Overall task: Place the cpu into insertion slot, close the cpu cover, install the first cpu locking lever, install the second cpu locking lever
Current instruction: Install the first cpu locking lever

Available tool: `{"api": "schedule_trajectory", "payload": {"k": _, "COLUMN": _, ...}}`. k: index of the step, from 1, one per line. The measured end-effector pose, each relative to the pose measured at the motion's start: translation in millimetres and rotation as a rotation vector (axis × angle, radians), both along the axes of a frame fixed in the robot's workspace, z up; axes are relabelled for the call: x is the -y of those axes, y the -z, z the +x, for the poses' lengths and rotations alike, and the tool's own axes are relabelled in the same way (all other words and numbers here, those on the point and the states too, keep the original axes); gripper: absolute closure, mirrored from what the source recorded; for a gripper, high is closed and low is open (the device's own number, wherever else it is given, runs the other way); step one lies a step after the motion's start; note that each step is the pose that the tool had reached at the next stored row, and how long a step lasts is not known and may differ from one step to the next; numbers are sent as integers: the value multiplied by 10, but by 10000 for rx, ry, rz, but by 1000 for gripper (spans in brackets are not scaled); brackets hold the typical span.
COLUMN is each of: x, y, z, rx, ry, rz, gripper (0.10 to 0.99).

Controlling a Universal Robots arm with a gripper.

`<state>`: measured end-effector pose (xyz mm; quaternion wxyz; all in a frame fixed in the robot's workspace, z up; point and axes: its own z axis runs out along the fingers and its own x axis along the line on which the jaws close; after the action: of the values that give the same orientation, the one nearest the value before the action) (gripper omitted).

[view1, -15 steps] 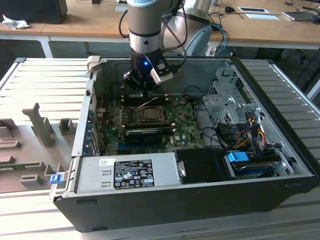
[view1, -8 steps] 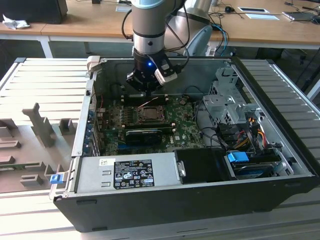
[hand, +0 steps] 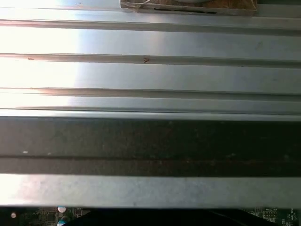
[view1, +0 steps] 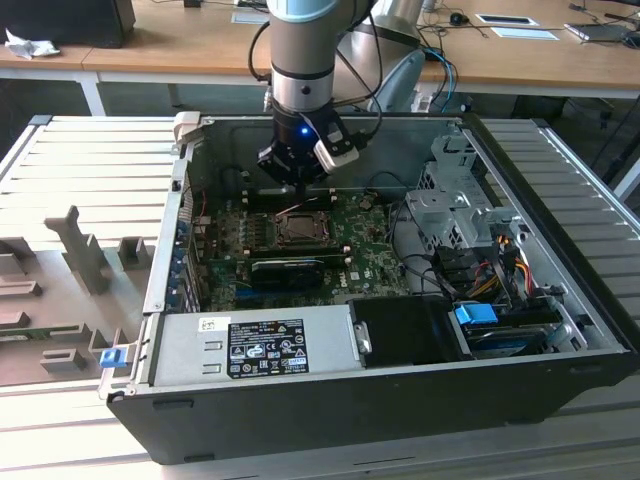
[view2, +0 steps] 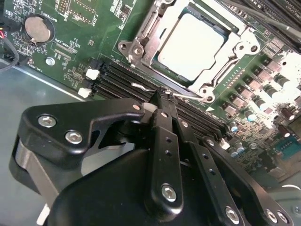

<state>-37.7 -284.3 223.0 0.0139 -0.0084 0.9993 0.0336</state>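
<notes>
With the cpu [view2: 190, 44] seated in the slot [view2: 141, 44] under the cover [view2: 209, 80], our closed pincer [view2: 163, 94] presses a locking lever [view2: 186, 95], which we think could slip off and spring back.

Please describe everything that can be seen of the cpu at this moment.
The cpu is a flat square chip with a pale silver-grey metal face. In the second wrist view it lies level in the insertion slot, and the cpu cover frames it, its face showing through the cut-out. The gripper is beside the socket, not touching the chip.
</notes>
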Motion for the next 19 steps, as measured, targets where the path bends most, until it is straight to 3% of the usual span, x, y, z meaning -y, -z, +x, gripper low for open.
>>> {"api": "schedule_trajectory", "payload": {"k": 19, "x": -15, "y": 59, "z": 102, "rx": 0, "ry": -131, "rz": -1, "gripper": 980}}
